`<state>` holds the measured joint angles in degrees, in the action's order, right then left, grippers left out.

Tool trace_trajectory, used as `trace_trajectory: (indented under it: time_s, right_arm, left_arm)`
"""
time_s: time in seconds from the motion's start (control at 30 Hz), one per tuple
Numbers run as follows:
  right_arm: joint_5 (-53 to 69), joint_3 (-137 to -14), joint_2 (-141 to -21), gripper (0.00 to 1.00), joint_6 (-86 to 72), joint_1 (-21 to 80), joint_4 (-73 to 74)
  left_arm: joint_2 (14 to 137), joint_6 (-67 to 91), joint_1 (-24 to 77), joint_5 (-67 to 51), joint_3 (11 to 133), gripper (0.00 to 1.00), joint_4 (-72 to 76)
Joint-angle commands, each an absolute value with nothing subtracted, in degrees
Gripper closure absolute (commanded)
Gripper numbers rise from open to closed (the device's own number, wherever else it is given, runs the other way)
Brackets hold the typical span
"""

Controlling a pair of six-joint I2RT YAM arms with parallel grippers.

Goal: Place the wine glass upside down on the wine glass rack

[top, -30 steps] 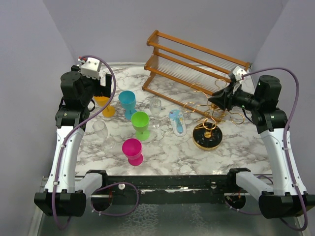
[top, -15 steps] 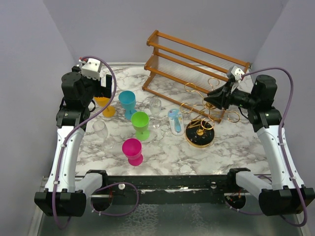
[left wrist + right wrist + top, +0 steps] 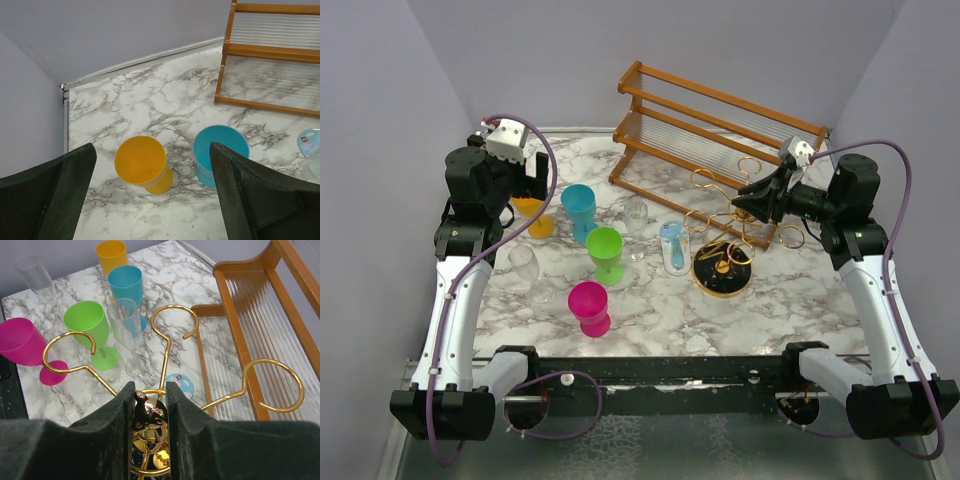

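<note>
The right claw (image 3: 148, 407) is clamped narrow on the gold knob atop the wine glass rack (image 3: 723, 268), whose black base lies at six o'clock from the wooden shelf (image 3: 710, 125). A clear wine glass (image 3: 636, 216) stands upright on the surface (image 3: 790, 290), at ten o'clock from that base. The left claw (image 3: 152, 172) gapes wide above an orange cup (image 3: 140, 157)

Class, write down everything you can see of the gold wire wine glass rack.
The wine glass rack is shiny gold wire: open curled loops branching from a central post on a round black, gold-rimmed base. No glass hangs on it. It is beside the wooden shelf; the right gripper is shut on its post top.
</note>
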<state>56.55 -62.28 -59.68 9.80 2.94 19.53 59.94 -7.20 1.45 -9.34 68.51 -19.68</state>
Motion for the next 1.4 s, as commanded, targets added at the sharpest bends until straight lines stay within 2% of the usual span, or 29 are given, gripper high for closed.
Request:
trace_trajectory:
  time_s: [0.0,0.3,0.43,0.6,0.77,1.0,1.37]
  right_arm:
    - [48.6,-63.7,-57.6,0.75,14.5,3.3,21.5]
    - [40.9,-65.3,-56.6,0.49,20.0,3.3,27.9]
    - [39.5,-67.0,-56.0,0.32,21.9,3.3,31.2]
    - [38.7,-70.9,-55.6,0.16,22.6,3.3,34.8]
    - [39.0,-76.1,-56.4,0.09,22.9,3.3,37.8]
    - [41.3,-84.5,-60.0,0.07,22.6,3.3,39.5]
    - [41.9,-97.8,-72.1,0.05,24.0,3.3,41.5]
  left_arm:
    - [58.8,-7.6,1.1,-11.1,68.1,0.01,-17.8]
    - [59.0,-7.7,1.1,-11.5,67.7,0.01,-17.8]
    - [59.2,-7.8,1.0,-11.5,67.7,0.01,-18.1]
    - [59.6,-8.1,1.1,-12.3,67.2,0.01,-19.0]
    - [60.3,-7.9,1.1,-12.8,67.2,0.01,-20.3]
    - [62.0,-8.5,1.1,-12.8,69.3,0.01,-23.5]
    - [67.1,-11.6,1.0,-10.1,76.4,0.01,-31.4]
